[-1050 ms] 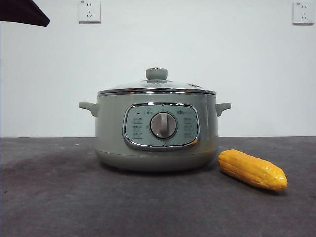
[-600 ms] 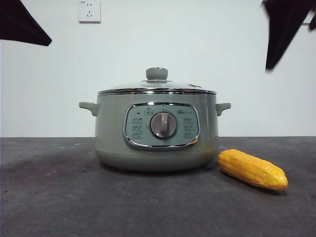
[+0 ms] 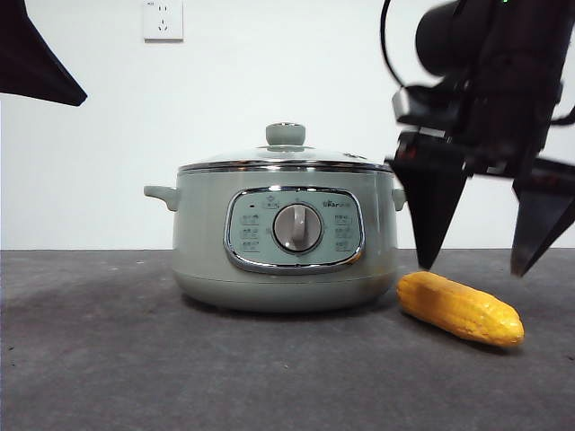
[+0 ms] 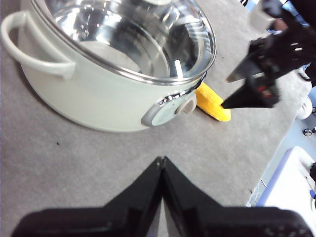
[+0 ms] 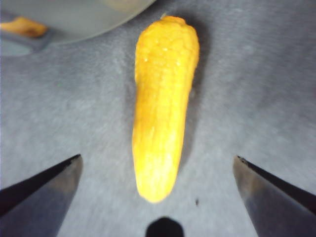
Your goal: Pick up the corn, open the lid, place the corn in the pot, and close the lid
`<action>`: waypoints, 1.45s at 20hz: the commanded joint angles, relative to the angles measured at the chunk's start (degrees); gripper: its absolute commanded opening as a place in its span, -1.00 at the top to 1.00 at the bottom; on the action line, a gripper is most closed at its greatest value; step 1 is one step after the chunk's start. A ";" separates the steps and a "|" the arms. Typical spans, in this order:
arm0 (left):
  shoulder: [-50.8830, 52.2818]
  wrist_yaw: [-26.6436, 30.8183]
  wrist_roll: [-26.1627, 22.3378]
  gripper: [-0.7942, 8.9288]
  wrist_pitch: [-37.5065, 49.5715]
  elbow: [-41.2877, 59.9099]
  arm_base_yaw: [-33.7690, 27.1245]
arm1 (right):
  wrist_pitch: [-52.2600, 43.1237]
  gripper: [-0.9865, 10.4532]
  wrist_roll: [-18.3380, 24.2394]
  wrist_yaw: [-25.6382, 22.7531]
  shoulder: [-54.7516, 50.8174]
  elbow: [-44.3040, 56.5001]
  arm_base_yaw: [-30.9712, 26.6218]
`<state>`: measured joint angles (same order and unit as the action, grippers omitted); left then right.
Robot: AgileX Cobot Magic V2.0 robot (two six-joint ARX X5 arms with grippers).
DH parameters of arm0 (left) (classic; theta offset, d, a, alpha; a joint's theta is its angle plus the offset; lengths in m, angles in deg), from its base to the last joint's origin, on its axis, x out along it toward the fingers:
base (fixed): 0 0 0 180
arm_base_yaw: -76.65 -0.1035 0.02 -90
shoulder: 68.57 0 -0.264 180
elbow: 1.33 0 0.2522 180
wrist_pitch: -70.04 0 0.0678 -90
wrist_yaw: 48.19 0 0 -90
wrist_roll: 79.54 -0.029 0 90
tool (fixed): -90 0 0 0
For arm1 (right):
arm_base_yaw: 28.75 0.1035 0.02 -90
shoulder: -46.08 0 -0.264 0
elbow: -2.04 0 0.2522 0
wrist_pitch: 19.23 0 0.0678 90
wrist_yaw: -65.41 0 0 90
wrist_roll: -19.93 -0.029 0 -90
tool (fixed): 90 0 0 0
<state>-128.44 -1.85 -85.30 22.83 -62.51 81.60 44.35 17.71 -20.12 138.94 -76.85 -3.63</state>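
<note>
The yellow-orange corn (image 3: 460,308) (image 5: 162,106) (image 4: 212,104) lies on the grey table just right of the sage-green pot (image 3: 286,235) (image 4: 94,94). The glass lid (image 3: 286,158) (image 4: 133,34) with its green knob sits shut on the pot. My right gripper (image 3: 474,268) (image 5: 157,170) hangs open just above the corn, one jaw on each side of it, not touching. My left gripper (image 4: 161,163) is shut on nothing, held off the table near the pot's left side; in the front view it shows only as a dark tip (image 3: 40,63) at the top left.
Two wall sockets are on the white wall behind; one (image 3: 163,20) shows at the upper left. A white and blue object (image 4: 291,187) stands beyond the table's edge in the left wrist view.
The right arm has come down from the top right corner to just above the corn, jaws spread. Pot, lid and corn have not moved.
</note>
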 commanded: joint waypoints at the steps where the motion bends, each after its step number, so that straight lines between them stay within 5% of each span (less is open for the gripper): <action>1: -0.13 -0.24 -1.77 0.84 -0.68 0.09 0.15 | -1.42 -0.06 -0.55 -0.17 3.10 -0.02 0.04; 9: -0.13 -0.24 -2.47 0.84 -1.49 0.09 0.13 | -3.89 0.00 0.98 -0.09 8.28 -0.02 0.02; 14: -0.13 -0.26 -2.51 0.85 -1.20 0.09 0.15 | -2.01 0.86 0.96 1.86 8.79 0.00 0.02; 21: -0.13 0.70 -2.45 0.85 0.35 -2.19 4.24 | 1.84 0.86 0.26 1.97 6.86 -0.02 -0.09; 24: -0.72 5.62 -2.43 0.85 0.24 -6.56 7.48 | 7.32 0.86 0.26 -2.64 1.73 -0.02 -0.09; 29: -8.26 10.86 -2.86 0.82 -3.96 -19.69 10.99 | 14.95 0.86 -0.48 -2.58 -11.30 -0.04 -0.07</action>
<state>-136.38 9.00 -87.16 18.56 -81.99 92.40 59.37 17.76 -22.68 127.72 -76.87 -3.72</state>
